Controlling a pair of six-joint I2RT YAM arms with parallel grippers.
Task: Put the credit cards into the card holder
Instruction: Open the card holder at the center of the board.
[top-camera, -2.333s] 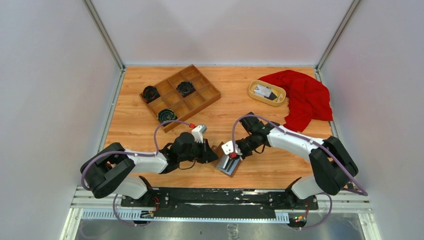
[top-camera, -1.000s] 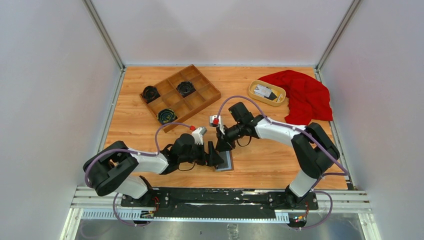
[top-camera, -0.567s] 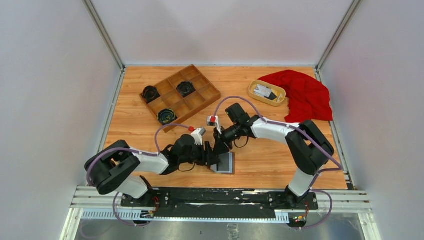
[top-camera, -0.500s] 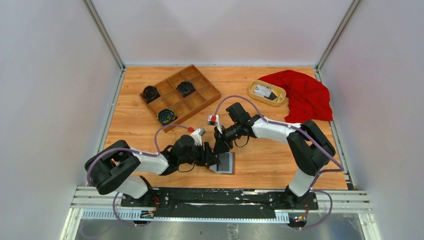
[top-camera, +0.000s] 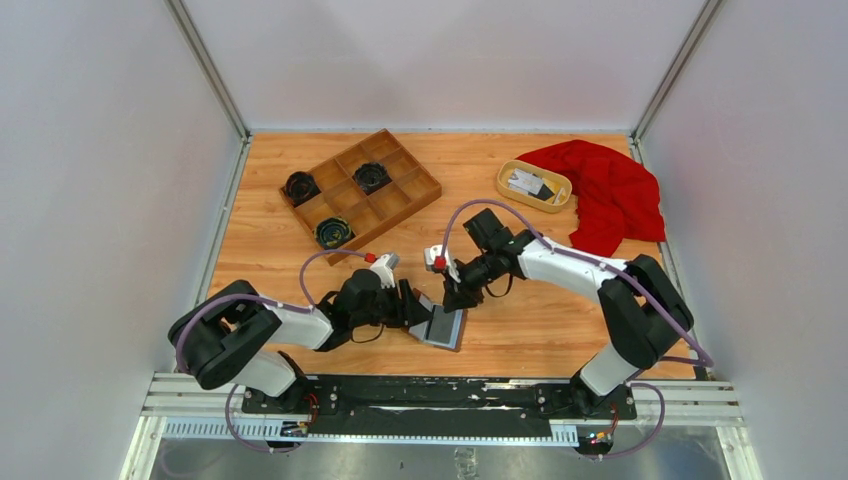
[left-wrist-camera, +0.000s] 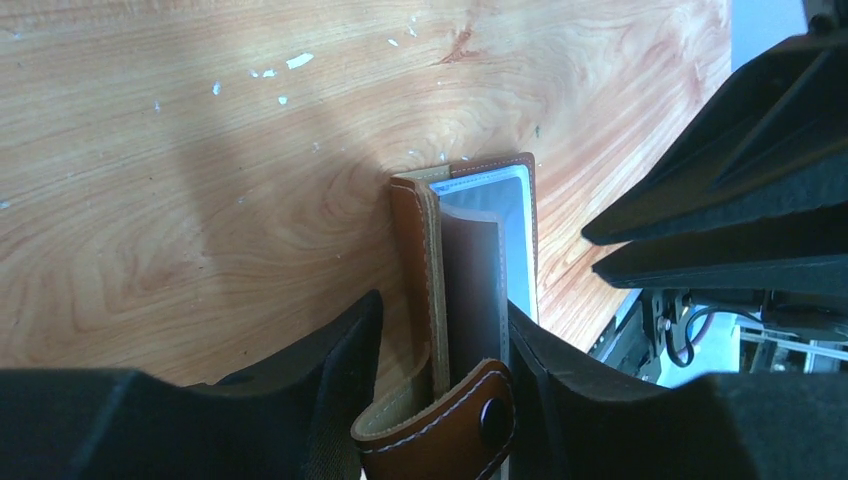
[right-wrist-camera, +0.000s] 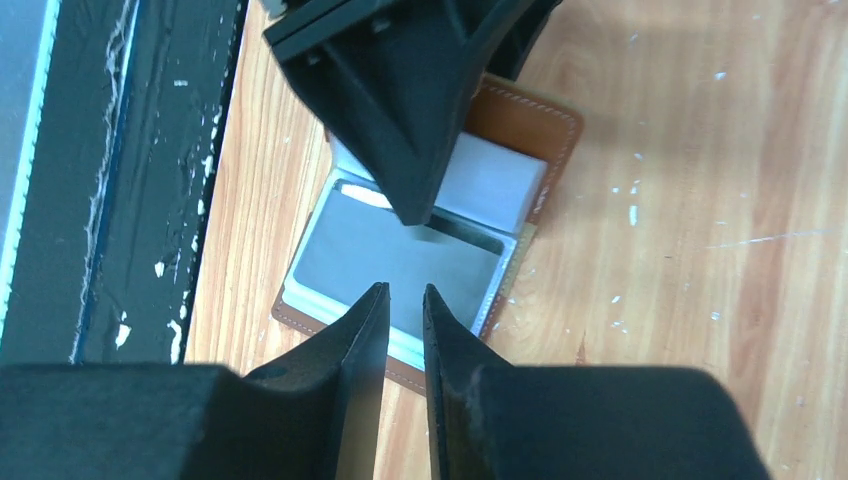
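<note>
The brown card holder (top-camera: 444, 328) lies open near the table's front edge, its grey-blue pockets (right-wrist-camera: 400, 250) facing up. My left gripper (top-camera: 417, 306) is closing on its raised cover leaf (left-wrist-camera: 465, 290), with the snap strap (left-wrist-camera: 450, 425) hanging between the fingers. My right gripper (top-camera: 457, 296) hovers just above the pockets, its jaws nearly together and empty (right-wrist-camera: 406, 290). The credit cards (top-camera: 527, 183), whitish and dark, lie in the oval yellow dish (top-camera: 510, 190) at the back right, far from both grippers.
A wooden compartment tray (top-camera: 405, 195) with black round items stands at the back left. A red cloth (top-camera: 605, 195) lies at the back right next to the yellow dish. The black rail (right-wrist-camera: 150, 150) runs along the table's near edge, beside the card holder.
My right gripper has risen a little, still above the card holder. My left gripper has drawn back left with the cover leaf. The card holder has turned slightly.
</note>
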